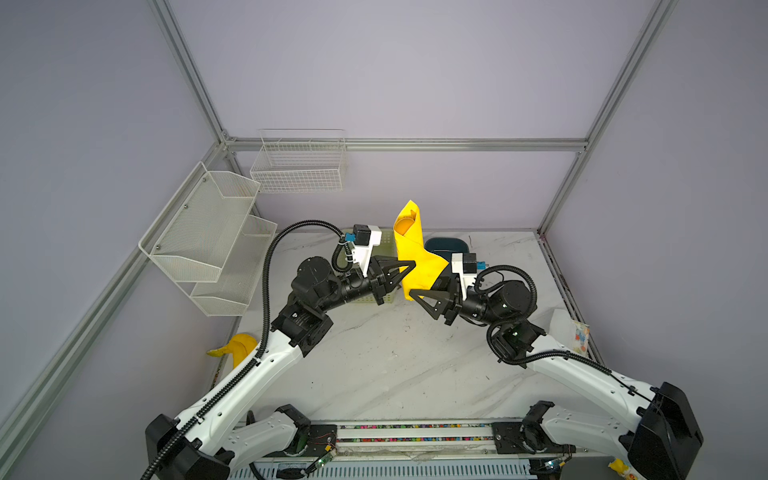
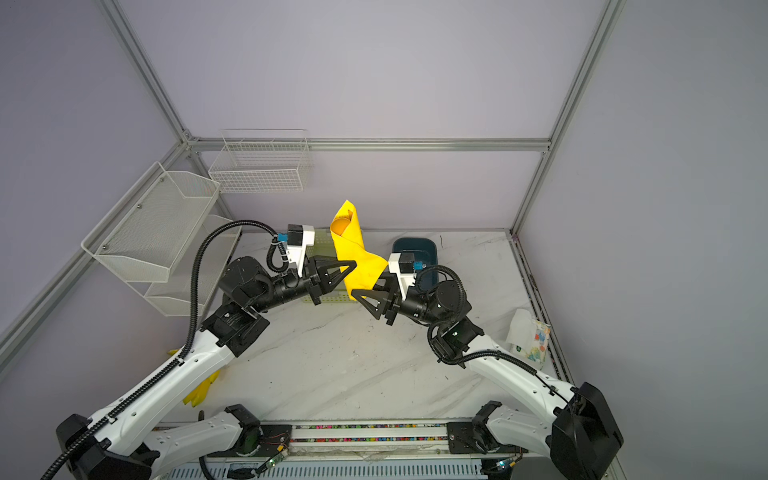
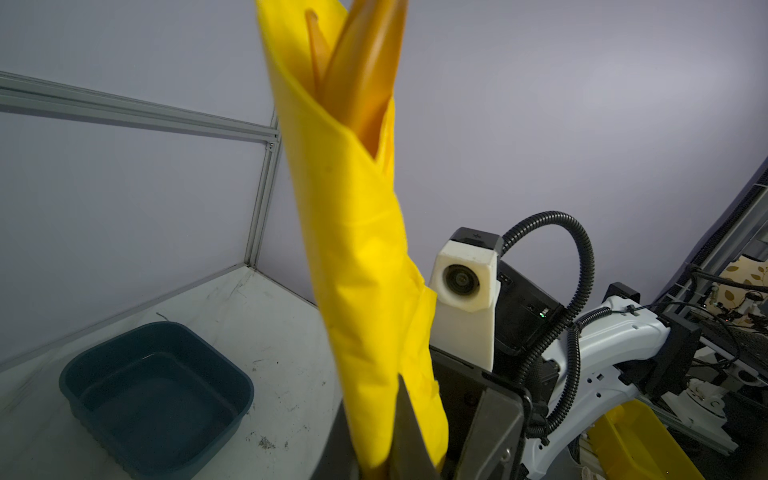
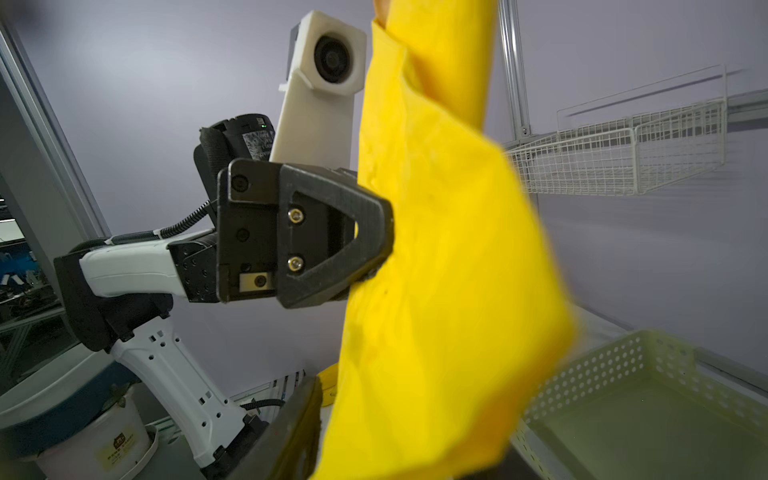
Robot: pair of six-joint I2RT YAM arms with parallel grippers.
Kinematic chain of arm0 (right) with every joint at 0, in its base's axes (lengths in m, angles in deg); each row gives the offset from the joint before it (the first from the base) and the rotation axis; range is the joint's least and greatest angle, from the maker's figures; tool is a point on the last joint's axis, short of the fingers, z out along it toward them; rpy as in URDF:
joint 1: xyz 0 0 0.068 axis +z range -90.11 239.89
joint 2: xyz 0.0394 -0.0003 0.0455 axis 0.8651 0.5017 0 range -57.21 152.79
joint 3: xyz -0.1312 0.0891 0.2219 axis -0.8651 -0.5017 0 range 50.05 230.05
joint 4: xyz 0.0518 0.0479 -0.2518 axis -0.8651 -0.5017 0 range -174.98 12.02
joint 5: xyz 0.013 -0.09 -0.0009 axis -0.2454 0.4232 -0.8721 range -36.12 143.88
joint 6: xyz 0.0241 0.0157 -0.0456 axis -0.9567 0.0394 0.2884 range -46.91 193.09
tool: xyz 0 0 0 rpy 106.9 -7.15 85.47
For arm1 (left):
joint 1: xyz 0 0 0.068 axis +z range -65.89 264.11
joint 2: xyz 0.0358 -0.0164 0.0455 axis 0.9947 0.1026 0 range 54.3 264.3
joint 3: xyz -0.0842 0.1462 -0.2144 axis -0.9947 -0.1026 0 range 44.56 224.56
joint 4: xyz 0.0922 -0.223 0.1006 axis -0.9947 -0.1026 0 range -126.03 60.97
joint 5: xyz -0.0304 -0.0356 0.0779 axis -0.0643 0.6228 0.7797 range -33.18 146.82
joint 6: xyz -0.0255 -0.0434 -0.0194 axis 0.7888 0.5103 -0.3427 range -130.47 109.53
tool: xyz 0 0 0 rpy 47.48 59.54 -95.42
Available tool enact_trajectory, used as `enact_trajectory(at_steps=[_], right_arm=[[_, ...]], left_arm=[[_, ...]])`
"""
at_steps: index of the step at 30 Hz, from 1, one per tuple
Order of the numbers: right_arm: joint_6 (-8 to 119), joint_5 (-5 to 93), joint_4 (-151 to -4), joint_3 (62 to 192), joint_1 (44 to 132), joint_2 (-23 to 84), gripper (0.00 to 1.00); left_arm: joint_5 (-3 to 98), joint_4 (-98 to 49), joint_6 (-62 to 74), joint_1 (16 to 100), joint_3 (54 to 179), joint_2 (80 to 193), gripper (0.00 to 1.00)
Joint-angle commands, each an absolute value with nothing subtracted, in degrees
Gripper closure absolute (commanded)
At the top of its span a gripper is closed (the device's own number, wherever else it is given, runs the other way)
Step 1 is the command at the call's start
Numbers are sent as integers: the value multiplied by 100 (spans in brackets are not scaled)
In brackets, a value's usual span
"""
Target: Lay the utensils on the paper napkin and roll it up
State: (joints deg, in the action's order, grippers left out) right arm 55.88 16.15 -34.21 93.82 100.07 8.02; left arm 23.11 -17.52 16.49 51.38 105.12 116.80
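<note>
Clearly, our left gripper (image 1: 409, 266) pinched the rolled paper napkin (image 1: 409, 239), utensils (image 3: 365, 62) poking out; we couldn't tell whether the right gripper (image 1: 424, 286) held its flap.

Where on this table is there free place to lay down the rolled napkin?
Widest bare patch: the table's front middle, bordered by the left arm, right arm and front rail. A smaller strip lies between the blue tub and the right wall. Crowded: the back, with green basket, tub, right hand, left hand holding the napkin.
</note>
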Motion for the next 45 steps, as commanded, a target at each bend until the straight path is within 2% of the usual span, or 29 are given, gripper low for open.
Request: enact_trajectory(at_steps=[1,17,20,30,38,45], right_arm=[[5520,1428,-3127,9438,10023,602,54],[5180,1233,-3143,9479,10023,309,86],[5120,1197,-3071,9479,10033,252,90],[4955,1014,-2919,9584,10075,285,96],[5049,976,-3014,9745,10161,399,97],[5191,1127,-3196,9795,10234,433,97]], left_arm=[[2237,-1535,1660,5159,11184,11532,100],[1736,-732,2207,5157,11057,11399,100],[1635,-627,2266,5159,11050,11356,94],[1418,-562,2340,5159,11169,11478,71],[1156,-158,2570,5150,11246,11742,70],[933,288,2774,5149,11219,11915,74]])
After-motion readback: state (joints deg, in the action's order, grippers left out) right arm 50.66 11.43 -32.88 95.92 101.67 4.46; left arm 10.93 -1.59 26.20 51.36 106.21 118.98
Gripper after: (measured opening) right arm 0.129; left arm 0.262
